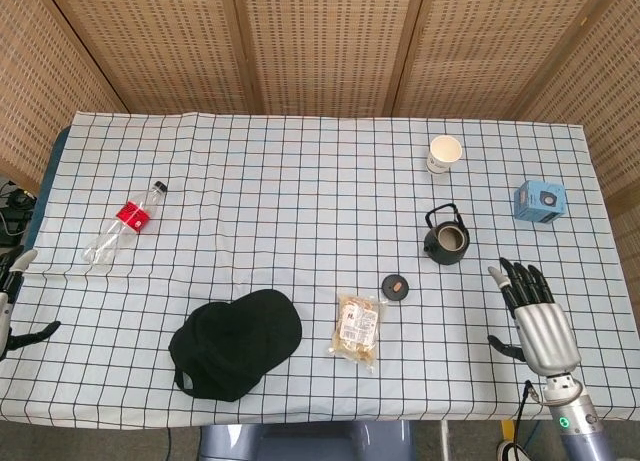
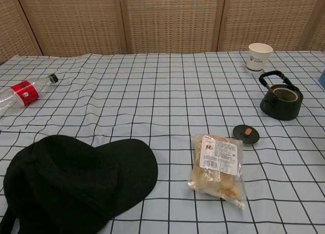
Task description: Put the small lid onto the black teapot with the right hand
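Risks. Right hand (image 1: 535, 316) sits well right of the teapot (image 1: 446, 243), toward the robot, fingers spread and straight, holding nothing. To reach the lid (image 1: 396, 286) it must sweep left past the pot; a low pass could knock the pot or catch its upright handle. The lid is thin and lies flat on cloth, so the fingers may push it sideways rather than lift it, or drag the cloth. The snack bag (image 1: 359, 324) lies just beyond the lid from the pot, close enough to get nudged.

Left hand (image 1: 12, 306) is at the frame edge, far left of the pot; fingers seem apart, empty.

Lid: small dark disc, tan knob on top, near the pot on its left and front side, not touching. Pot mouth open, pale rim showing.
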{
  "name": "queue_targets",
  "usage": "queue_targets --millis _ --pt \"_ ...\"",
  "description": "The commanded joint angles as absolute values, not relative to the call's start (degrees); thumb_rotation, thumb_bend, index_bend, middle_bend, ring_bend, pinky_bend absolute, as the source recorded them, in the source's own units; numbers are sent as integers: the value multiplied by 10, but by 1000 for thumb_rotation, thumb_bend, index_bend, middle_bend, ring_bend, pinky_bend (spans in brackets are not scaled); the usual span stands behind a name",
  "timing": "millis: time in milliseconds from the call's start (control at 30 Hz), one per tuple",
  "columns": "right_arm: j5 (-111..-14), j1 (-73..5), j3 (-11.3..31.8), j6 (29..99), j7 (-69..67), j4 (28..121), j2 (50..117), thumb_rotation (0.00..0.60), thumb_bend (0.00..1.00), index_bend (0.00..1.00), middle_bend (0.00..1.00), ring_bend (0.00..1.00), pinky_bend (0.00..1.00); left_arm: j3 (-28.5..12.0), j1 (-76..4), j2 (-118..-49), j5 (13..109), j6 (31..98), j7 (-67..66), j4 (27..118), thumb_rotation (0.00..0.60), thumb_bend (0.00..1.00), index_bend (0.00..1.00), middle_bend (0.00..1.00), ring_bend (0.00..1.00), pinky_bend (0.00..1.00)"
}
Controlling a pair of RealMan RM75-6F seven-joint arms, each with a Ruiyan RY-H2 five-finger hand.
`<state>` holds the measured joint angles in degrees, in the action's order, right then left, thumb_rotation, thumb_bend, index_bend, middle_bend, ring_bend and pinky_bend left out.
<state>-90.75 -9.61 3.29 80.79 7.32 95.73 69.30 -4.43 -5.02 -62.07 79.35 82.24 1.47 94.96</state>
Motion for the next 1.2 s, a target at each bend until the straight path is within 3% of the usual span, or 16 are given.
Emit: queue_targets --millis 33,333,733,1200 --pt "-905 -128 45 769 95 973 700 600 284 52 0 0 0 -44 -50 -621 794 822 13 950 600 26 0 0 0 0" --pt "-849 -202 77 665 181 983 760 600 320 227 0 0 0 -43 -50 -620 795 822 17 951 600 27 0 0 0 0" --pt "-739 -271 108 592 284 925 852 600 364 291 0 0 0 -43 -55 -618 793 809 30 946 600 26 0 0 0 0" --pt "-658 -306 101 554 339 862 888 600 366 305 0 0 0 -46 -58 -618 784 802 33 944 600 26 0 0 0 0"
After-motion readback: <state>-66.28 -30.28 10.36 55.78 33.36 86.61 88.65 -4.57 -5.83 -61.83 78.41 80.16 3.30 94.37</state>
